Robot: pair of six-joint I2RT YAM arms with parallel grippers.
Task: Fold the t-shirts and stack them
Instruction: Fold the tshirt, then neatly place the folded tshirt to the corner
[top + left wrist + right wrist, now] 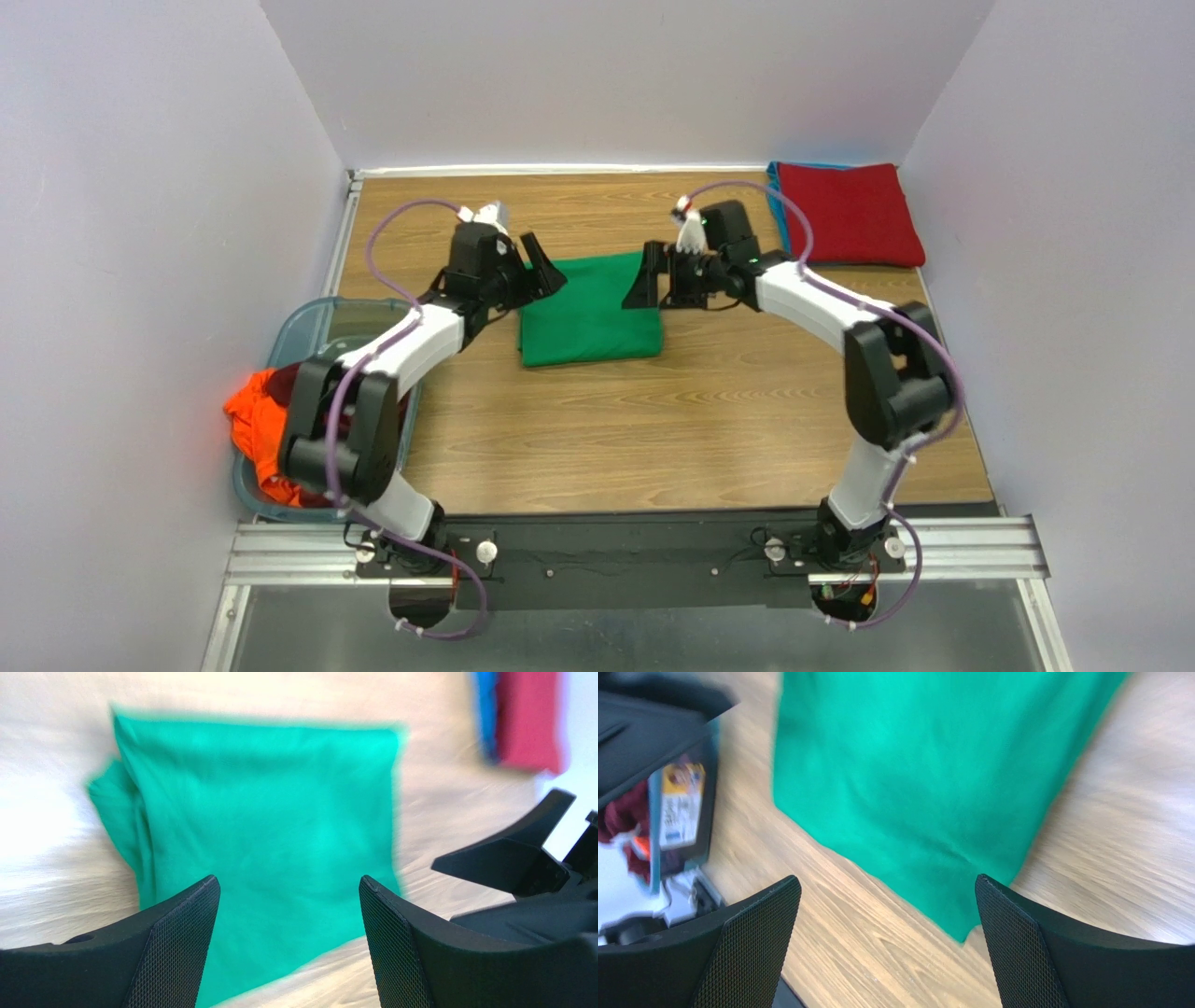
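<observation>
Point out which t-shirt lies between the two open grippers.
The folded bright green cloth t-shirt, lying flat at centre. The folded red t-shirt sits in the far right corner, and the crumpled orange one hangs over the bluish plastic tub at left.

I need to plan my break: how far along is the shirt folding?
Done: a red t-shirt lies folded on a teal-blue one at the far right corner. In hand: the green t-shirt sits folded mid-table, left claw and right claw open beside it, not yet stacked. Left: the orange t-shirt and a dark red cloth in the tub.
</observation>
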